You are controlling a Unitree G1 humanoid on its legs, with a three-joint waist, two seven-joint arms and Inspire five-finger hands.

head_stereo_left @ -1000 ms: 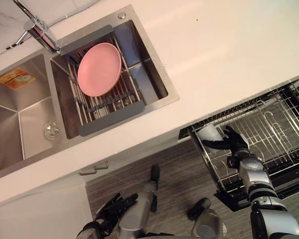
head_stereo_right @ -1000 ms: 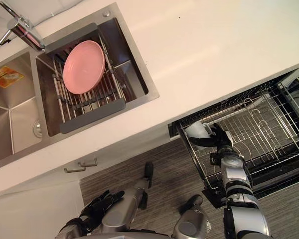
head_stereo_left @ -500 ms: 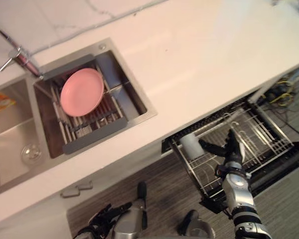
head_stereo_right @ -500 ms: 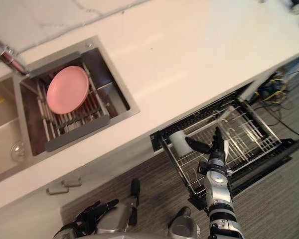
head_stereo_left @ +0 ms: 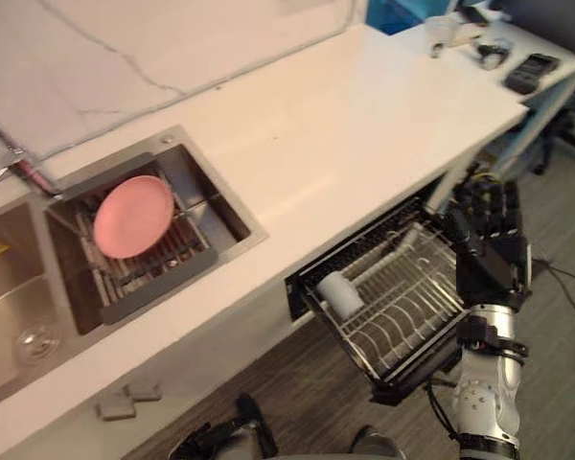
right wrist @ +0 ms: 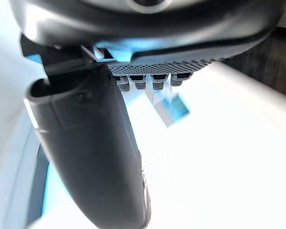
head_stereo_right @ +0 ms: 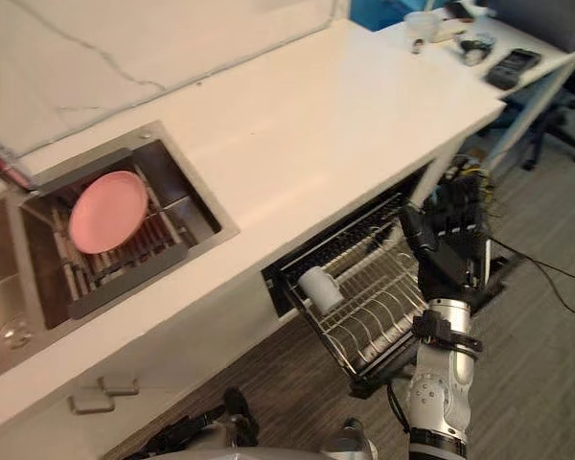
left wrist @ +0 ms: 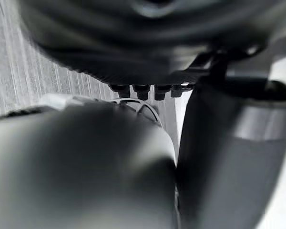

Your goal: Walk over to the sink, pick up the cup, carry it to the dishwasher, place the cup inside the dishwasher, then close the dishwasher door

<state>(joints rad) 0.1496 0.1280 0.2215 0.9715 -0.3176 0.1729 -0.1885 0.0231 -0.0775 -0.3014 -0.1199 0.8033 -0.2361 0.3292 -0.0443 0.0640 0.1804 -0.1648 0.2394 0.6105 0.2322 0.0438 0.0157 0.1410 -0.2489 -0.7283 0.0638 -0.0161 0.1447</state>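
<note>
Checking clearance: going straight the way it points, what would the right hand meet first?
Probably nothing close; the open right hand points about level, above the white counter's height, though depth is unclear.

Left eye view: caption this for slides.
White cylindrical cup lies in pulled-out wire dishwasher rack; dark right hand open, apart.

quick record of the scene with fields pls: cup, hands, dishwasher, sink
cup: lying on its side in the dishwasher rack
right hand: open, up near the rack's right end, apart from the cup
left hand: low near the floor
dishwasher: open, rack pulled out
sink: pink plate on the drying rack
</note>
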